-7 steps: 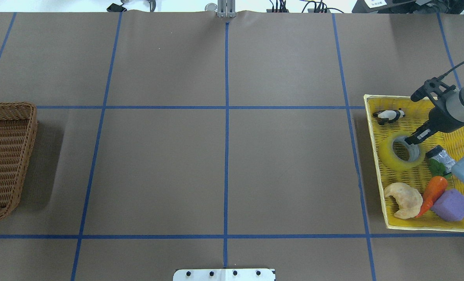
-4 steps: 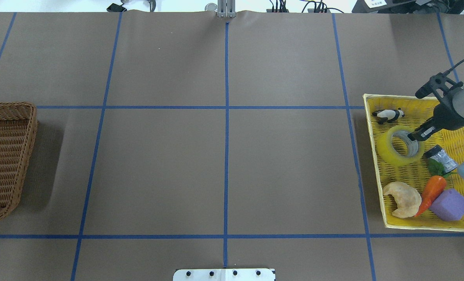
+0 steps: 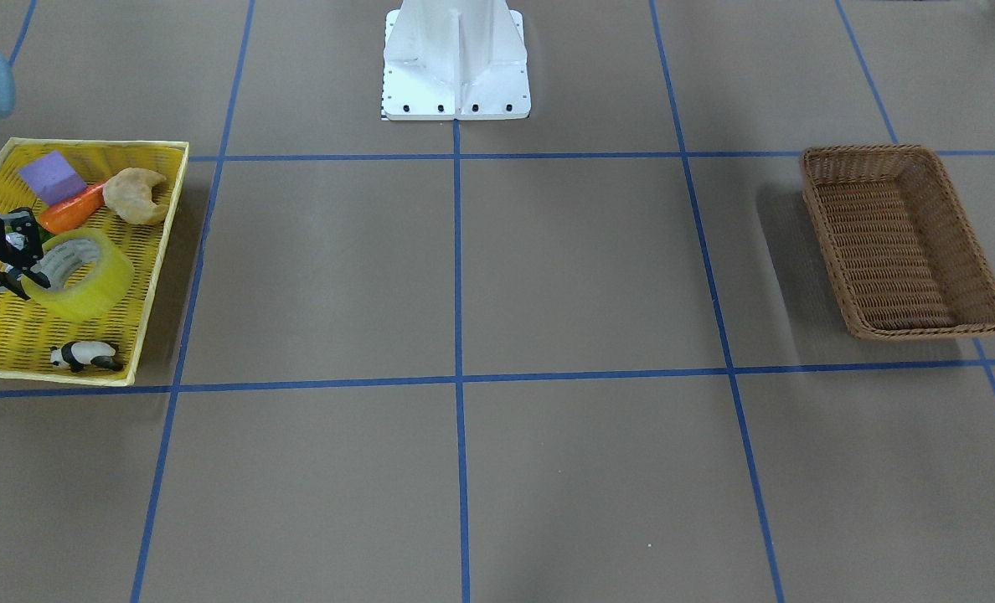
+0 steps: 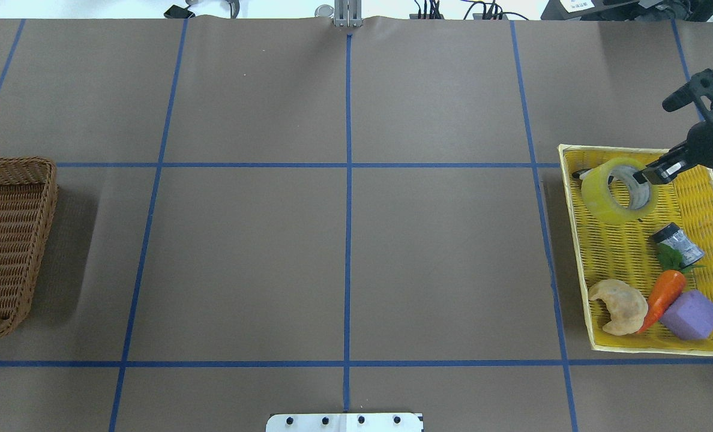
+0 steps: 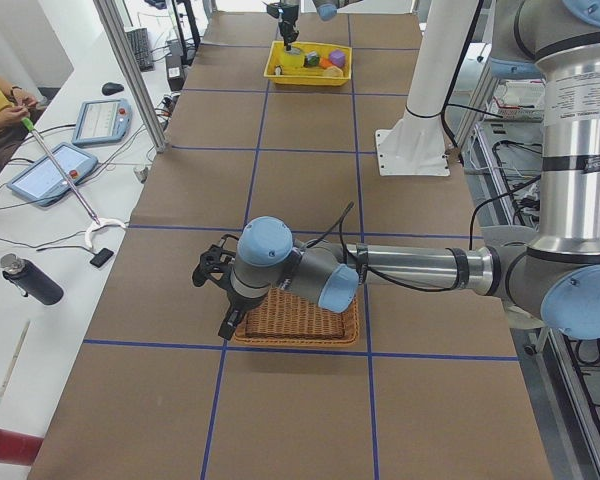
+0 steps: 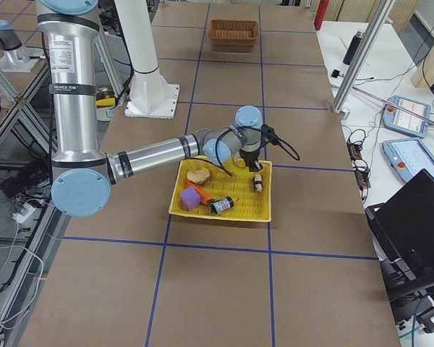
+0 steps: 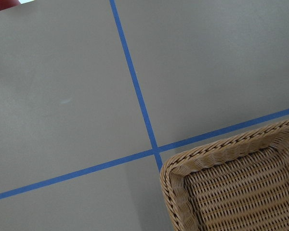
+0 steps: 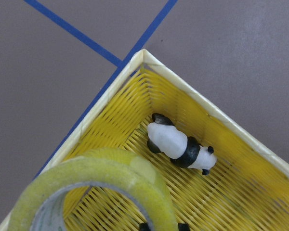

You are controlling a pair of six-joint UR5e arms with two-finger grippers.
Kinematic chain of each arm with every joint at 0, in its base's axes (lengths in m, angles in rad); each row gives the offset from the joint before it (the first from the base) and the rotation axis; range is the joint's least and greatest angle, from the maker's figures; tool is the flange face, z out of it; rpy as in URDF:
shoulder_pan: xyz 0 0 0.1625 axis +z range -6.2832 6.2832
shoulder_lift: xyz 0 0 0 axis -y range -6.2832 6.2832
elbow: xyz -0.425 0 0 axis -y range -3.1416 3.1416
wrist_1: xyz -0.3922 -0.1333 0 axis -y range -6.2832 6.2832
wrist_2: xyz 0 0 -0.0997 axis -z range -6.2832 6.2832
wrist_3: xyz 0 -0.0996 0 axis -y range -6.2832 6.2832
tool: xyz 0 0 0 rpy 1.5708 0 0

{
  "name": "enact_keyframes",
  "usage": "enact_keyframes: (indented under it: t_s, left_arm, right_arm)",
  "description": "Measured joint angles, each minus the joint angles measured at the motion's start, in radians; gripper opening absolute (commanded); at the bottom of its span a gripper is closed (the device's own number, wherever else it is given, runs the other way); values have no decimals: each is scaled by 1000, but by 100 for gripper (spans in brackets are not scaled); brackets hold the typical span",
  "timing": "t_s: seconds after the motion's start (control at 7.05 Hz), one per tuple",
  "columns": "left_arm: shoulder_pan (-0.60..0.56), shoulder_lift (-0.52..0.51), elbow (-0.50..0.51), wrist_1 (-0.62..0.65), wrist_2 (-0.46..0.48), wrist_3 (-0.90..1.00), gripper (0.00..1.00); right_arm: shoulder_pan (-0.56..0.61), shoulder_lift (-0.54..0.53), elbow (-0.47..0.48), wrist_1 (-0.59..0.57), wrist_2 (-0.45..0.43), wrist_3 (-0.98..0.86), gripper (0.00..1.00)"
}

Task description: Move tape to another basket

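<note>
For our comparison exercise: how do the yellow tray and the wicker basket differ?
Colour: the tray is bright yellow, the basket brown.
Depth: the tray is shallow with low walls; the basket has taller, slanted sides.
Contents: the tray holds a carrot, a panda and other items; the basket holds nothing.
Both are rectangular and woven.

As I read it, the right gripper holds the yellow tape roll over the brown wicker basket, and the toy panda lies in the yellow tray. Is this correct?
Not quite. The overhead exterior view shows the right gripper holding the tape over the yellow tray, not over the basket, which stands across the table. The toy panda does lie in that tray.
</note>
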Motion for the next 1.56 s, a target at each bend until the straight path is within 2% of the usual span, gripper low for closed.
enact_keyframes:
  t_s: [0.57,0.85,1.28,1.56]
  left_arm:
    - [29,-36,-4,-109,2,-141,99]
    - [66,-83,-6,-192,5,-320,99]
    - [185,-194,-42,-255,10,-587,99]
    - [279,-251,-101,-258,11,-721,99]
  right_arm:
    - [-23,155,7,-2,-1,258,0]
    - [-60,205,9,-1,-7,340,0]
    - [-107,271,17,2,-34,445,0]
    - [-166,341,18,3,-95,547,0]
